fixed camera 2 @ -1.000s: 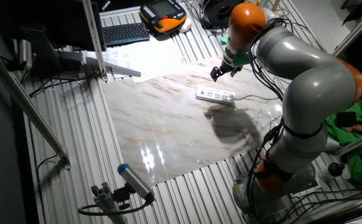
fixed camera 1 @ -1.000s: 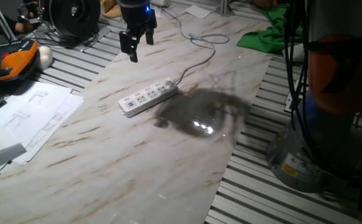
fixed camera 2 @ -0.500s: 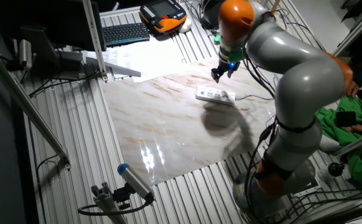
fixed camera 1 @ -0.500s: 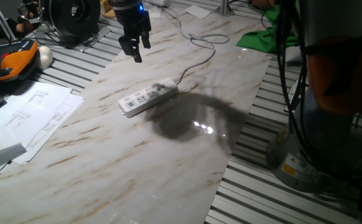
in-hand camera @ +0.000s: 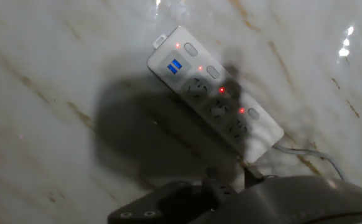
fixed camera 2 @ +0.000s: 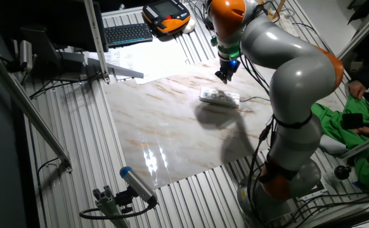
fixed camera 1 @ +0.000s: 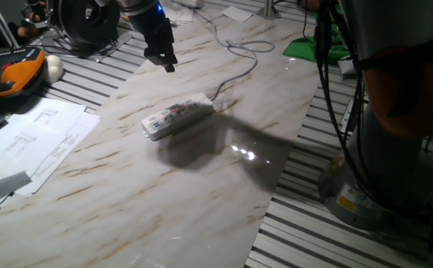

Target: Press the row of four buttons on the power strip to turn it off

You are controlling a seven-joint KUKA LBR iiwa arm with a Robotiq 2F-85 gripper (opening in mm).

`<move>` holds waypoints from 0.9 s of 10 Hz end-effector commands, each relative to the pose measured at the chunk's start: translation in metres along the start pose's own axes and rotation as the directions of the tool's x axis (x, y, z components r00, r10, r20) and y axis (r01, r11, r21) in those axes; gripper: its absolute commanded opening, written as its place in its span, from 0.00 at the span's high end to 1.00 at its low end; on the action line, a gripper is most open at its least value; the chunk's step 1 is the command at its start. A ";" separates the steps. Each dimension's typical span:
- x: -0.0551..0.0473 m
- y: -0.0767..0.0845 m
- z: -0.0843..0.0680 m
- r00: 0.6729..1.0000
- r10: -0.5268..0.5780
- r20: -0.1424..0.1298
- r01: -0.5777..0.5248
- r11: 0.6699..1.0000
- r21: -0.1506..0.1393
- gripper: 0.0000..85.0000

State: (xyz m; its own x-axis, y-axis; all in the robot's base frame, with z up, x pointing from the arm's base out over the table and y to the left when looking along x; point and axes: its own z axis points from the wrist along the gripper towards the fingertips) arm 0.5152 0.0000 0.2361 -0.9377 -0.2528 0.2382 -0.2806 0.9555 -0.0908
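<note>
Overhead, gripper (fixed camera 1: 164,61) hangs in the air above the marbled board (fixed camera 1: 164,186), clear of everything; jaw opening cannot be told from any view, and nothing is seen held. It sits high above the power strip, toward the board's far edge, well apart from the strip.

Power strip (fixed camera 1: 177,116) lies flat on the board's far half, set diagonally. Cable (fixed camera 1: 235,73) leaves the end nearer the far corner and loops off over that edge. Buttons (in-hand camera: 212,72) run in a line along one long side of its top face; small red lights glow beside them in the hand view. Blue patch at the blunt end.

Arm shadow darkens the board just beside the strip, on its near side; glare spots next to it.

Board rests on a ribbed metal table (fixed camera 1: 313,223). Near half of the board is bare marble. Off the board's left edge: loose papers (fixed camera 1: 34,141), an orange-and-black pendant (fixed camera 1: 12,74), a keyboard (fixed camera 2: 127,33). Green cloth (fixed camera 1: 317,41) beyond the far right corner. Robot base (fixed camera 1: 380,179) stands off the right edge.
</note>
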 end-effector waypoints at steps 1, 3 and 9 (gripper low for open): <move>0.000 0.000 0.000 1.000 0.012 0.009 -0.012 1.000 0.001 1.00; 0.000 0.000 0.000 1.000 0.012 0.019 -0.012 1.000 0.002 1.00; 0.000 -0.003 -0.002 0.998 -0.038 0.044 0.036 0.998 0.056 1.00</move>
State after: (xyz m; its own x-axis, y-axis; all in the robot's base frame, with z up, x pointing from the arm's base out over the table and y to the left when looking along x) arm 0.5159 -0.0028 0.2379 -0.9341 -0.2963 0.1993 -0.3257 0.9357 -0.1354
